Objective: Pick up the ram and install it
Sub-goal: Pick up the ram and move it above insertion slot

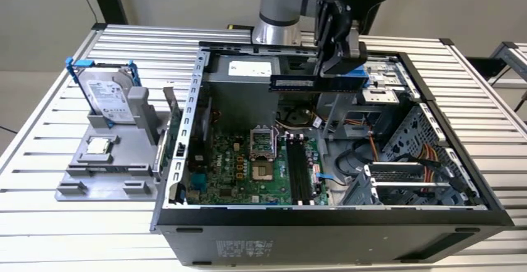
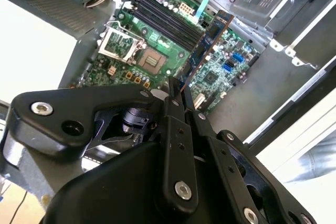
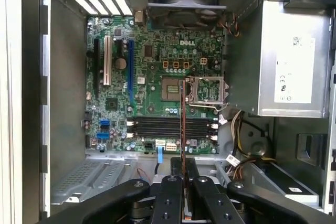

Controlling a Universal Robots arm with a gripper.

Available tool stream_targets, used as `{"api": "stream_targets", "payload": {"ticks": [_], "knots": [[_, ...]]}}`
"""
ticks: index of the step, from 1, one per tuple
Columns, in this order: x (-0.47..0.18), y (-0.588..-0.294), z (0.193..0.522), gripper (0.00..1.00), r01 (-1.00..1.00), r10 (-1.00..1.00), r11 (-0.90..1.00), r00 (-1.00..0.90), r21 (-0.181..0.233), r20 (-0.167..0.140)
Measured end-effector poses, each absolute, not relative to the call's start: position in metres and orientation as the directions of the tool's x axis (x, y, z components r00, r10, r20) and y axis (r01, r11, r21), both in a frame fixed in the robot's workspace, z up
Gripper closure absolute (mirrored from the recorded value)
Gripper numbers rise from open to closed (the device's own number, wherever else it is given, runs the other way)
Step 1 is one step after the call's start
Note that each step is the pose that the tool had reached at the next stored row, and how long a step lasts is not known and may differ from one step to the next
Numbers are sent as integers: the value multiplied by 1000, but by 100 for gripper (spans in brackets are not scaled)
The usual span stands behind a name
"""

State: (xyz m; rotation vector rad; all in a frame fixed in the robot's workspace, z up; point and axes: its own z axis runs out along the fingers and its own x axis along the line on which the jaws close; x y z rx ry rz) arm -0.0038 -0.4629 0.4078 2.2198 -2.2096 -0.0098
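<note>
My gripper [image 1: 337, 74] hangs over the back of the open computer case [image 1: 329, 213], shut on the ram [image 1: 293, 82], a thin dark stick held level above the motherboard [image 1: 239, 170]. In both wrist views the ram [image 2: 210, 40] [image 3: 182, 119] appears edge-on, reaching out from between the black fingers [image 2: 176, 103] [image 3: 173, 192]. The black memory slots [image 1: 298, 173] [image 2: 165, 17] [image 3: 170, 128] lie below on the board, well apart from the stick. Beside them sits the open CPU socket [image 3: 209, 88].
A grey fixture [image 1: 103, 179] at the exterior view's left carries a silver hard drive in a blue frame [image 1: 107, 93] and a small square CPU chip [image 1: 99, 145]. Inside the case are a power supply [image 3: 291, 66], cable bundles [image 1: 411, 155] and drive cages [image 1: 403, 182].
</note>
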Motion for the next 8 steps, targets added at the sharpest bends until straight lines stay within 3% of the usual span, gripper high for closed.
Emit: {"api": "stream_targets", "payload": {"ticks": [8], "knots": [[5,-463,408,100,-1000,-1000,-5,5,11,2]]}}
